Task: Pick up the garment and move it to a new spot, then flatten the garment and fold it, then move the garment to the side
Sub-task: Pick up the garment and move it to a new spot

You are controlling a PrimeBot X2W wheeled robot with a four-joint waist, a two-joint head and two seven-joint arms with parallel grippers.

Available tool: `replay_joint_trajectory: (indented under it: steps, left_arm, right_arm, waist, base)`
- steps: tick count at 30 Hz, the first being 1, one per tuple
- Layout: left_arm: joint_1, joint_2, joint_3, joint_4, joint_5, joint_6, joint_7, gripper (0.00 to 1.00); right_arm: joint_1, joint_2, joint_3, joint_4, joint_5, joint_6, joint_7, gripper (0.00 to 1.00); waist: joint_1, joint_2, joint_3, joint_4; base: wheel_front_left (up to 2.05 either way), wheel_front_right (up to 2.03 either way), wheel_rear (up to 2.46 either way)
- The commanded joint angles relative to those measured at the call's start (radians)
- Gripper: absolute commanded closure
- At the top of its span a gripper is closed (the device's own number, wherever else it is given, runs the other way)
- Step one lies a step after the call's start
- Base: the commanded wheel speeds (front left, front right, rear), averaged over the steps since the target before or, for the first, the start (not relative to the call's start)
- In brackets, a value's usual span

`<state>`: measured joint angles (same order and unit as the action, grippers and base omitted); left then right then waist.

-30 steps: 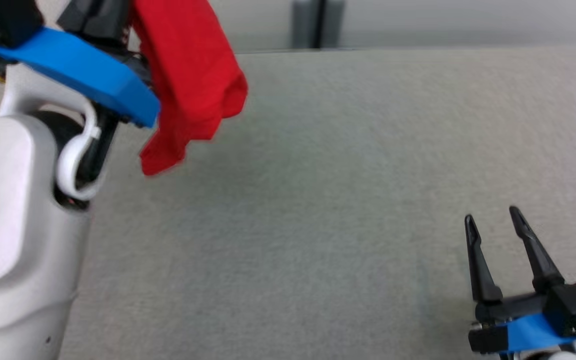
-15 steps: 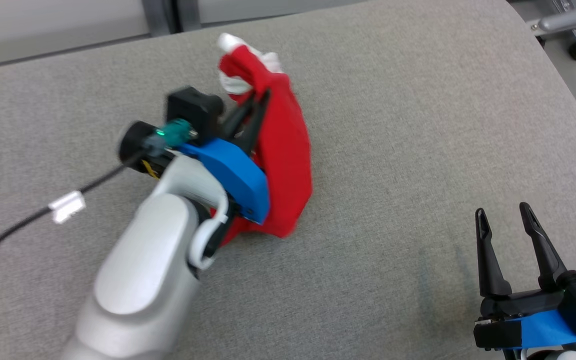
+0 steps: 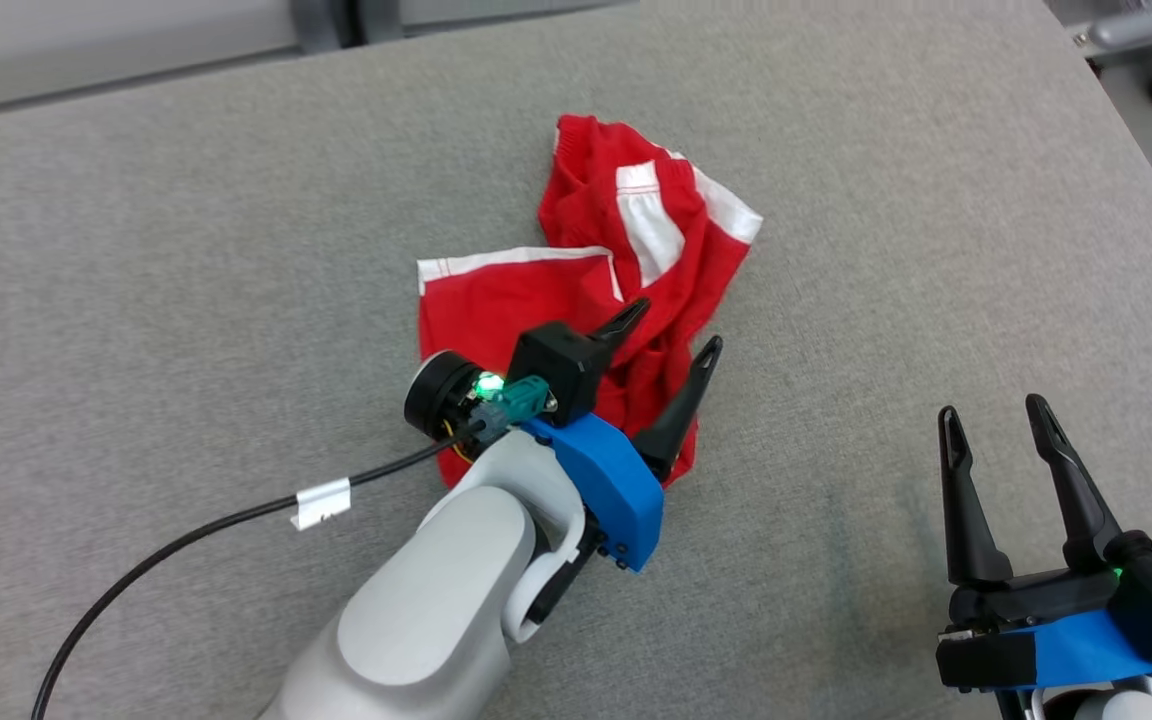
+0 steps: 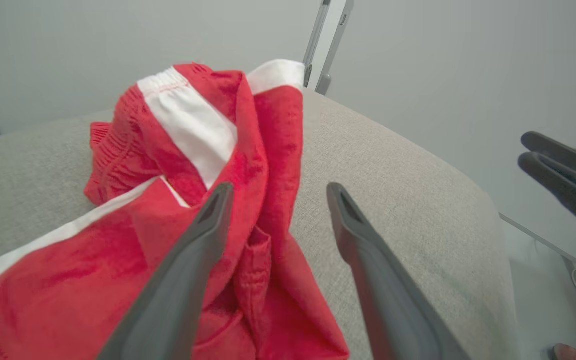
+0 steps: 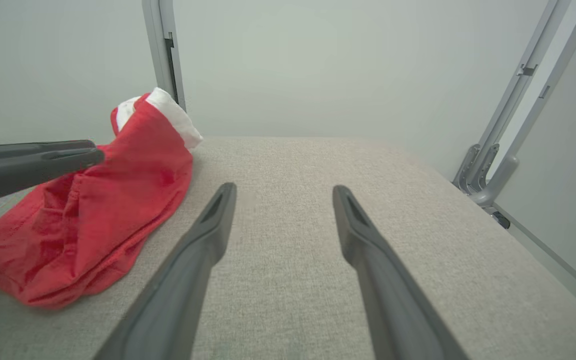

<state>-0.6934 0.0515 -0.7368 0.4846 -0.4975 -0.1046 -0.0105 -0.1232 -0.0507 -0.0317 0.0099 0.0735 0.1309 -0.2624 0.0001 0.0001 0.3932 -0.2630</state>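
A thin black cable point(image 3: 186, 535) runs in from the near left over the grey woven-fabric tabletop point(image 3: 186, 250) and carries a small white tag point(image 3: 321, 503), any print on it too small to read. The cable leads to the wrist of the left arm, whose pale grey forearm point(image 3: 436, 620) rises from the near edge and slants toward the far right, ending in a blue wrist plate and a black block with a green light. The left pincer point(image 3: 677, 325) has its two long dark fingers spread wide and grips nothing. It is low over the near right part of the crumpled red fabric shorts with white stripes point(image 3: 496, 300), which lie about the middle of the tabletop. In the left wrist view its left finger is over the red cloth and its right finger over bare tabletop; whether either touches cannot be told. The shorts' gathered waistband with its white bands is bunched at the far end, and a white-edged leg lies flatter to the left. Well apart at the near right, the right pincer point(image 3: 992, 407) points away from the robot, fingers likewise parted and gripping nothing, over bare tabletop. Behind the tabletop is a plain pale grey wall point(image 5: 318, 65) with an upright grey metal post point(image 5: 165, 50). Past the far right corner is a slanted grey metal frame point(image 5: 493, 175) on the floor.
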Motion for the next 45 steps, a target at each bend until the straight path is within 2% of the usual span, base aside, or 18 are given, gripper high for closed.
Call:
replay_joint_trajectory:
  steps: [1,6,12,16,24,34,45]
  left_arm:
    - [-0.001,-0.001,-0.011,-0.010,-0.002,0.011,-0.022,0.00]
    - [0.034,0.004,-0.003,-0.035,0.005,0.066,-0.131,0.00]
    - [0.161,0.071,0.071,-0.064,-0.002,0.152,-0.228,0.00]
    - [0.269,0.102,0.139,-0.091,-0.018,0.194,-0.251,0.00]
    - [0.535,0.141,0.296,-0.246,0.059,0.246,-0.255,0.00]
    - [0.825,0.109,0.447,-0.414,0.195,0.208,-0.256,0.00]
    - [0.896,0.044,0.524,-0.462,0.307,0.154,-0.256,0.00]
  right_arm:
    - [-0.001,0.000,0.001,0.001,-0.005,0.000,-0.004,0.00]
    - [0.043,0.000,0.001,0.006,-0.028,0.000,-0.004,0.00]
    - [0.099,0.000,0.003,0.017,-0.049,0.000,-0.004,0.00]
    - [0.130,0.000,0.012,0.023,-0.057,0.000,-0.004,0.00]
    - [0.191,0.000,0.010,0.033,-0.065,0.000,-0.004,0.00]
    - [0.265,0.000,-0.001,0.033,-0.056,0.000,-0.004,0.00]
    - [0.293,0.000,0.013,0.034,-0.036,0.000,-0.004,0.00]
  waist:
    - [-0.0001,-0.0001,-0.012,0.009]
    - [-0.0001,-0.0001,-0.095,0.068]
    - [-0.0001,-0.0001,-0.209,0.153]
    - [-0.0001,-0.0001,-0.270,0.201]
    - [-0.0001,-0.0001,-0.370,0.258]
    - [-0.0001,-0.0001,-0.425,0.294]
    - [-0.0001,-0.0001,-0.419,0.328]
  base:
    - [0.00,0.00,0.00]
    - [0.00,0.00,0.00]
    - [0.00,0.00,0.00]
    - [0.00,0.00,0.00]
    - [0.00,0.00,0.00]
    - [0.00,0.00,0.00]
    - [0.00,0.00,0.00]
